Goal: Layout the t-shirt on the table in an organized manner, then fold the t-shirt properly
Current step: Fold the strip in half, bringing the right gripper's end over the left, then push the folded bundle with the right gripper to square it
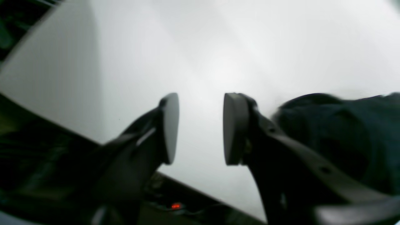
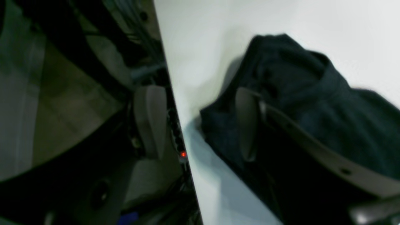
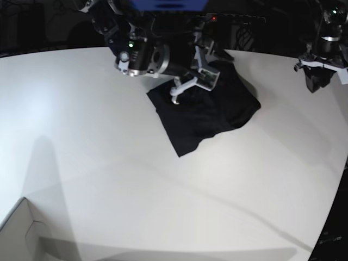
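The black t-shirt (image 3: 209,106) lies bunched and partly folded on the white worktop (image 3: 109,163), in the upper middle of the base view and close to the far edge. The right gripper (image 3: 187,81) reaches in from the upper left of that view and sits over the shirt's far edge, right of its middle. In the right wrist view its fingers (image 2: 247,122) stand wide apart: one pad lies over the dark cloth near the shirt's edge, the other hangs beyond the worktop rim, over the dark space beside it, with no cloth pinched between them. The left gripper (image 3: 321,76) hangs at the upper right of the base view, well apart from the shirt. In the left wrist view its two round pads (image 1: 234,128) face each other with a moderate gap and bare white surface between them; they hold nothing, and the shirt shows as a dark heap at the right of that frame. A corner of a white cardboard box (image 3: 22,234) shows at the lower left of the base view.
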You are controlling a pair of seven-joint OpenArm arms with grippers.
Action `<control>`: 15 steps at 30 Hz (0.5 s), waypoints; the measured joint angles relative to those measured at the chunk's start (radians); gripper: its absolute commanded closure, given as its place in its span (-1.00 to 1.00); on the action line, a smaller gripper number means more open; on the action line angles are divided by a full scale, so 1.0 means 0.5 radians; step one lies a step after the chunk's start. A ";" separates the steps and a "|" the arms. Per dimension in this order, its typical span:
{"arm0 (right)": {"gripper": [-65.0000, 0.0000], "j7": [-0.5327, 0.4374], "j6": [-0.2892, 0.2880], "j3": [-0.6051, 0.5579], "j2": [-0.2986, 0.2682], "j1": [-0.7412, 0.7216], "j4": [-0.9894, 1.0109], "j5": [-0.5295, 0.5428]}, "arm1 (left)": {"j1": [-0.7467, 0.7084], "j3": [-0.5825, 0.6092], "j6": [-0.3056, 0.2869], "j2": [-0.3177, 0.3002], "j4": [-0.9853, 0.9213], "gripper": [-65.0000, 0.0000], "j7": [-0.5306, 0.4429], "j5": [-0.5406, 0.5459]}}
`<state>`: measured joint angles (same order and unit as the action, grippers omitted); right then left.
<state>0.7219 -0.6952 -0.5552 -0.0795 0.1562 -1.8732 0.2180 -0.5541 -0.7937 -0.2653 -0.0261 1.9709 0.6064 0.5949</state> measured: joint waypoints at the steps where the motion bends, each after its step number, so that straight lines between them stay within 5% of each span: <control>1: -0.11 0.002 0.000 0.072 -0.020 0.014 -0.008 -0.008 | -0.001 0.022 0.005 0.000 0.001 0.28 -0.002 0.055; 5: -0.11 0.014 0.001 0.381 -0.027 0.079 -0.074 -0.028 | 0.003 0.203 0.009 -0.006 0.001 0.24 0.184 0.285; 15: -0.11 0.034 0.001 0.848 0.037 0.137 -0.124 -0.027 | 0.042 0.537 0.007 -0.009 -0.007 -0.67 0.259 0.395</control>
<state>0.7387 -0.6949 -0.1314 -0.0612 0.2245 -1.9350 0.2047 -0.5331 -0.5251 -0.2619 -0.0307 1.9675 0.7361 0.7925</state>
